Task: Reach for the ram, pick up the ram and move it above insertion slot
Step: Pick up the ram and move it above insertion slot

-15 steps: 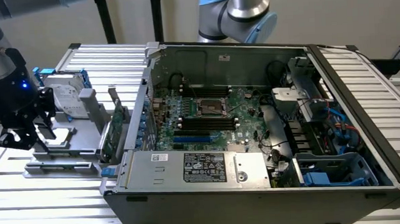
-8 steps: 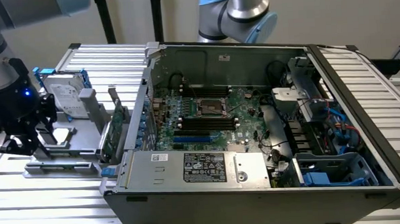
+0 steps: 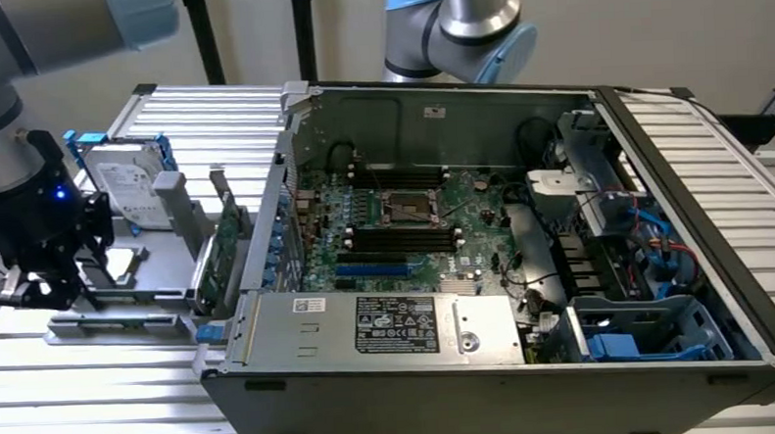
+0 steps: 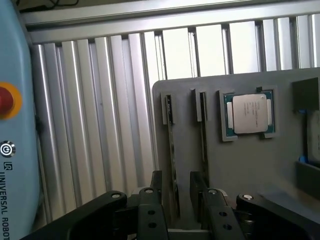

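The ram (image 4: 172, 145) is a thin green stick standing on edge in a groove of the grey holder plate (image 4: 240, 170). My gripper (image 4: 176, 182) is open and straddles the stick's near end, one black finger (image 4: 156, 192) on each side with a gap to both. A second, similar stick (image 4: 202, 135) stands in the parallel groove beside it. In the exterior view the gripper (image 3: 48, 289) hangs low over the holder at the exterior view's left, outside the computer case. The black insertion slots (image 3: 402, 238) lie side by side on the motherboard, below the square CPU socket (image 3: 407, 204).
A loose CPU chip (image 4: 248, 114) sits in a pocket of the holder. A hard drive (image 3: 127, 184) and an upright green card (image 3: 219, 249) stand on the holder. A blue teach pendant (image 4: 15, 125) lies beside the holder. A short blue slot (image 3: 370, 272) sits nearer the power supply.
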You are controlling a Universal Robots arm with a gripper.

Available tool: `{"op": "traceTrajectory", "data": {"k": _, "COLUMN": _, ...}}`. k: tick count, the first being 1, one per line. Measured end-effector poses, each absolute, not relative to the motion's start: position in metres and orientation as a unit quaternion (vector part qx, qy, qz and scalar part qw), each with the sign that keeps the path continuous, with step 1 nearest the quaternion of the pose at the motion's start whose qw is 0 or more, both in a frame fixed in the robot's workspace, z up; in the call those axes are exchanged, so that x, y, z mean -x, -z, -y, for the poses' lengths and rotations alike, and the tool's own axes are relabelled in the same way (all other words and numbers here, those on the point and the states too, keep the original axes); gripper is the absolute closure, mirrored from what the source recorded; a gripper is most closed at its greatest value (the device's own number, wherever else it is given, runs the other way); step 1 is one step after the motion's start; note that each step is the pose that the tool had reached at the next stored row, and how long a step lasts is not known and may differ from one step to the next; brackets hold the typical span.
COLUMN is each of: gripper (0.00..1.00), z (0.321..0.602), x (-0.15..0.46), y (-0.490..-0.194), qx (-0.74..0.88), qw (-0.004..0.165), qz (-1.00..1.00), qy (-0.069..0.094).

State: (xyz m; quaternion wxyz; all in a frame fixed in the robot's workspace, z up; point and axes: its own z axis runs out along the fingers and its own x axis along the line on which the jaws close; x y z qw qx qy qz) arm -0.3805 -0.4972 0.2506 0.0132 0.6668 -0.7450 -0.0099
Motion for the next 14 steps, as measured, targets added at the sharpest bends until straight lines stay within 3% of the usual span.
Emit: {"op": "traceTrajectory", "data": {"k": 14, "gripper": 0.64, "z": 0.497, "x": 0.381, "y": -0.225, "qx": -0.677, "qw": 0.013, "qz": 0.736, "qy": 0.01}}
